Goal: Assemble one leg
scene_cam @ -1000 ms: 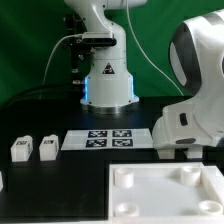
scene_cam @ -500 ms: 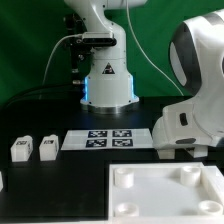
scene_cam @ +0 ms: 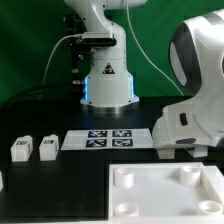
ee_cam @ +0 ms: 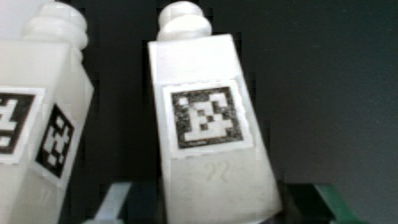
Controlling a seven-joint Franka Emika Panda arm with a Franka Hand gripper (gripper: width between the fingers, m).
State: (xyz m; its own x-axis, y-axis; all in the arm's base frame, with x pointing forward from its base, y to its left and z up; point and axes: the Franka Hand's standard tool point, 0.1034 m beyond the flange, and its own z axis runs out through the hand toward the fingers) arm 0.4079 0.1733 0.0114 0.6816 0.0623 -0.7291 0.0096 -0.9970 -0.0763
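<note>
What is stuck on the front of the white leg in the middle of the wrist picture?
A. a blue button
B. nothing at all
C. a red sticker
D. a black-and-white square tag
D: the leg carries a black-and-white square tag on its white face, with no other colour on it.

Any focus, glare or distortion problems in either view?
Wrist view: soft throughout; the centre leg has a smeared tag and strong perspective widens it near the lens. Exterior view: evenly lit, marker board fairly crisp, near arm washed-out white, blue glow on the robot base.
</note>
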